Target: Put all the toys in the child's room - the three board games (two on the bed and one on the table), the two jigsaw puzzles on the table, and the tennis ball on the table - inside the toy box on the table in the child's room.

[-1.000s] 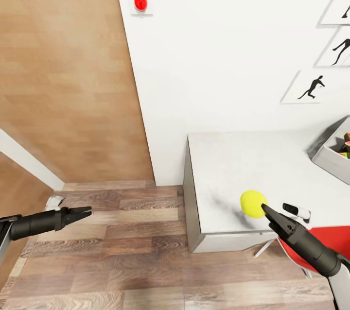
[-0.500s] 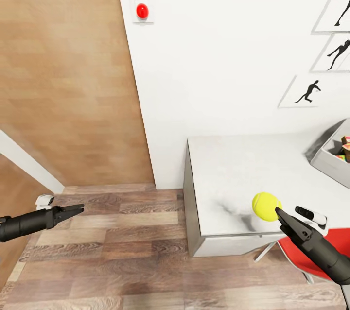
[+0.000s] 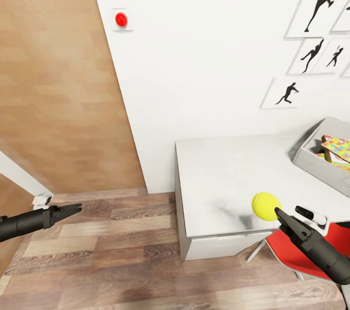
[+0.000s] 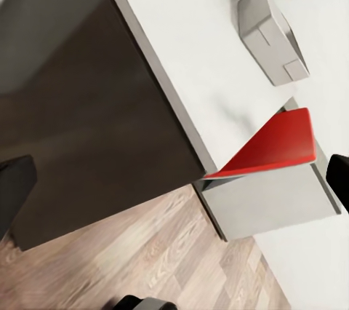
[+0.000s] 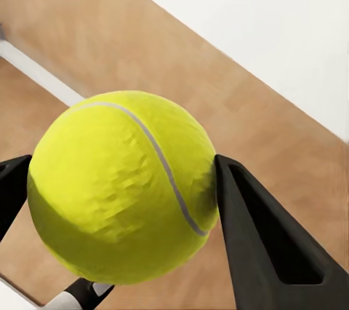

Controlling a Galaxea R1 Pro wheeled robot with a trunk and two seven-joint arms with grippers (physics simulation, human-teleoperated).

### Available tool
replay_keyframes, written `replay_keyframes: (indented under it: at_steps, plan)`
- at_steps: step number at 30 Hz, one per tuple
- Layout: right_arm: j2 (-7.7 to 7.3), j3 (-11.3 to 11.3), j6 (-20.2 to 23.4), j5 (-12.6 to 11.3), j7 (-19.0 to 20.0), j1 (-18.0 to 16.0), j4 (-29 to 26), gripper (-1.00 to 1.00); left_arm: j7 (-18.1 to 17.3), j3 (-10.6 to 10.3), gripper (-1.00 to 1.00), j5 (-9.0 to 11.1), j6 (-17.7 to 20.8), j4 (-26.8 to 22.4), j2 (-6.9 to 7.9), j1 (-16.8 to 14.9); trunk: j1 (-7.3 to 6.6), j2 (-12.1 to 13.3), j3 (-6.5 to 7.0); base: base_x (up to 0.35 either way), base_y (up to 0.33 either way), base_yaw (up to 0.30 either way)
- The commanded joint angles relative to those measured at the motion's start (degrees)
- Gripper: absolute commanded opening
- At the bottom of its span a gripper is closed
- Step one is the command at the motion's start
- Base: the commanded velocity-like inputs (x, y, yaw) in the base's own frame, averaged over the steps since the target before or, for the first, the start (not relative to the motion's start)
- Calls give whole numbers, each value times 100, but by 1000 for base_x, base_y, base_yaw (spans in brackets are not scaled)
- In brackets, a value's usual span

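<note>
While the right tool point(image 3: 278, 212) is clamped on the tennis ball point(image 3: 265, 206), a fuzzy yellow-green sphere with a pale seam, the ball hangs over the front part of the light grey desk point(image 3: 218, 179). Bare desktop lies between it and the grey toy box point(image 3: 316, 164) near the wall, which holds colourful puzzle squares point(image 3: 338, 147). Over the wood floor point(image 3: 121, 251), the left tool point(image 3: 75, 209) has its tips apart.
</note>
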Motion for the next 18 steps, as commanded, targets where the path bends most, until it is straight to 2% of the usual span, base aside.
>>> replay_keyframes:
  at_steps: [1,6,18]
  plan:
    - [0,4,36,-29,10,-4,0,-100,-23,3,100,-3,61,-1,3,-2,3,-9,1,0,-6,-125]
    - [-7,58,-123,-25,10,-4,-7,-100,-23,7,100,-7,61,-1,8,-4,3,-9,48,0,-2,-125]
    - [-13,63,-148,-25,10,-4,-9,-100,-23,6,100,-6,58,-1,7,-2,3,-9,162,0,0,-125]
